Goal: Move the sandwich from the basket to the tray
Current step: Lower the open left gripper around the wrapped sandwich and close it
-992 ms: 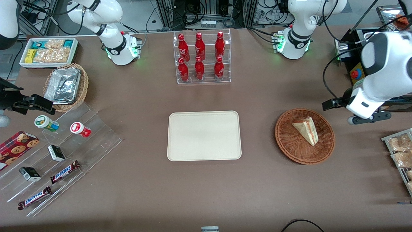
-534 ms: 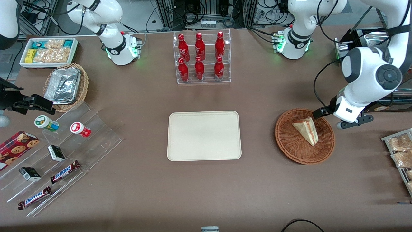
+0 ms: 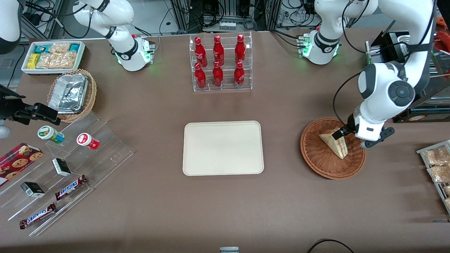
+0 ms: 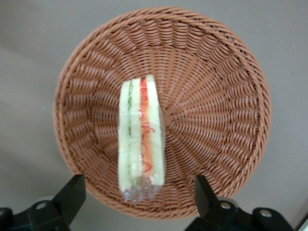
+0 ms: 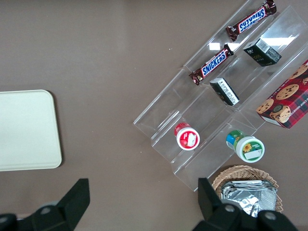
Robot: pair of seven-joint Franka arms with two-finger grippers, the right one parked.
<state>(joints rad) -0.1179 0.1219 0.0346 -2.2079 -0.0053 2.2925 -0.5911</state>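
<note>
One sandwich [image 4: 140,137] lies in the basket [image 4: 231,96]; the claw [image 4: 139,197] hovers above, spread wide, empty. Approach step; next, descend and close.

White glossy left arm, dark grey round joint caps, black cable looped along forearm, green light at base. Gripper [image 3: 352,139] above the basket: white body, black fingers [image 4: 72,192].

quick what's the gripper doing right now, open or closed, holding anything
Gripper: open, holding nothing, hovering above the sandwich in the basket.
</note>
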